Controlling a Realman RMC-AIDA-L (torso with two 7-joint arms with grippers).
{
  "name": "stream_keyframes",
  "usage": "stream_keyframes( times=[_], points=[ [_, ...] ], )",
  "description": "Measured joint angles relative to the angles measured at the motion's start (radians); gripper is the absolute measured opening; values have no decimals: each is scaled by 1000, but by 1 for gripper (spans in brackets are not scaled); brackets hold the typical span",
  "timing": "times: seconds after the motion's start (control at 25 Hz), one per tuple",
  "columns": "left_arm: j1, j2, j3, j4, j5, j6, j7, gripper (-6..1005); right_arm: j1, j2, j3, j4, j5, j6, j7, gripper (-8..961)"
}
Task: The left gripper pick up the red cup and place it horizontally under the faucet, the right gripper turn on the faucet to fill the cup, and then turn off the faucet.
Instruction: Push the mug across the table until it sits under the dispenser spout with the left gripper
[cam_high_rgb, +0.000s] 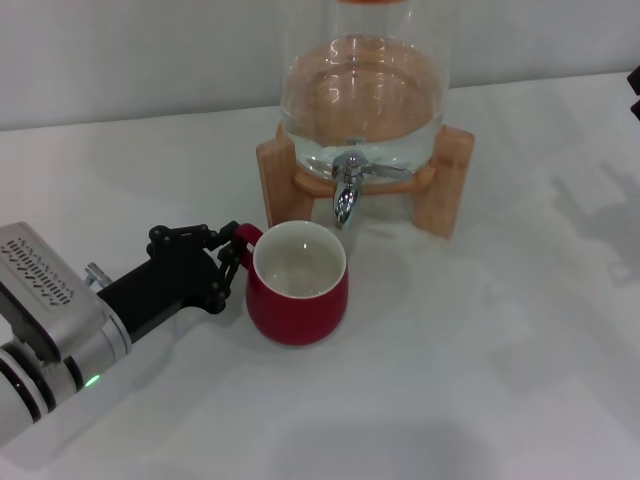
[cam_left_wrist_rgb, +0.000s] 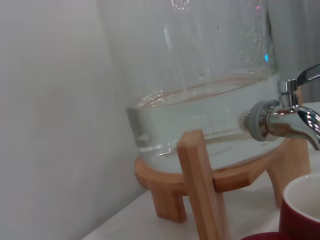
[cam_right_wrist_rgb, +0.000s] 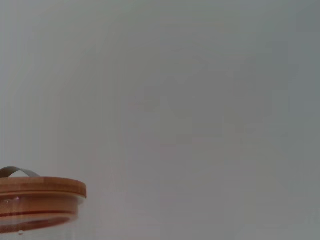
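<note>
The red cup (cam_high_rgb: 297, 305) stands upright on the white table, its white inside facing up, just in front of and below the spout of the faucet (cam_high_rgb: 346, 195). My left gripper (cam_high_rgb: 232, 252) reaches in from the left, with its black fingers closed around the cup's small handle. In the left wrist view the faucet (cam_left_wrist_rgb: 290, 120) shows side-on above the red cup's rim (cam_left_wrist_rgb: 302, 210). Of my right gripper only a black sliver (cam_high_rgb: 636, 95) shows at the far right edge, well away from the faucet.
The glass dispenser (cam_high_rgb: 360, 90) holds water and rests on a wooden stand (cam_high_rgb: 455, 180) at the back. Its wooden lid (cam_right_wrist_rgb: 40, 187) shows in the right wrist view. White table (cam_high_rgb: 480, 380) stretches to the front and right.
</note>
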Motion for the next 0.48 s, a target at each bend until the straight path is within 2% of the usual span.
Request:
stream_keyframes(
  times=[0.48],
  points=[
    [-17,3,0,-1,9,9,0,91,2,0,0,0,0,-4,3,794]
  ],
)
